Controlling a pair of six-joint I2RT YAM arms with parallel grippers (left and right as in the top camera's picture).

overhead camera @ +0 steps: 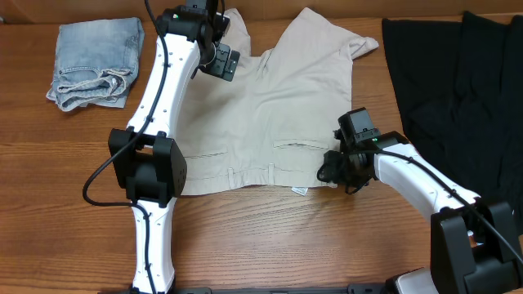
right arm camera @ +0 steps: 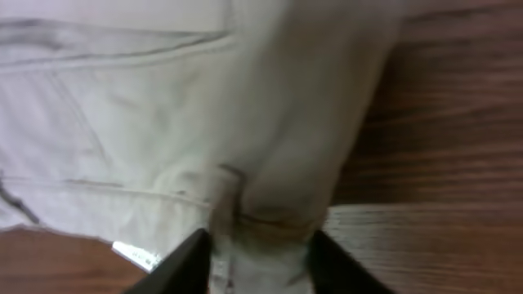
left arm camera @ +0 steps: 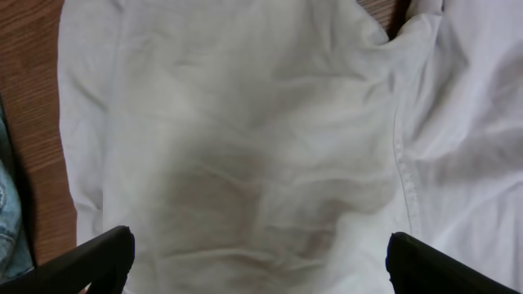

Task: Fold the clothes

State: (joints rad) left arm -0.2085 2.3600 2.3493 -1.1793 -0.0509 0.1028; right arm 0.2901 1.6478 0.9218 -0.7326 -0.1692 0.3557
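Note:
The pale cream-beige shorts (overhead camera: 270,114) lie spread flat on the table, waistband toward the front edge and legs toward the back. My left gripper (overhead camera: 219,59) is open just above the far left leg; its dark fingers stand wide apart over bare cloth (left arm camera: 253,163) in the left wrist view. My right gripper (overhead camera: 337,167) is at the waistband's right corner. In the right wrist view its fingers (right arm camera: 257,261) are closing on a bunched fold of the waistband (right arm camera: 261,220).
A folded light-blue denim garment (overhead camera: 94,61) lies at the back left. Large black garments (overhead camera: 458,90) cover the right side. Bare wood table (overhead camera: 270,237) runs along the front edge.

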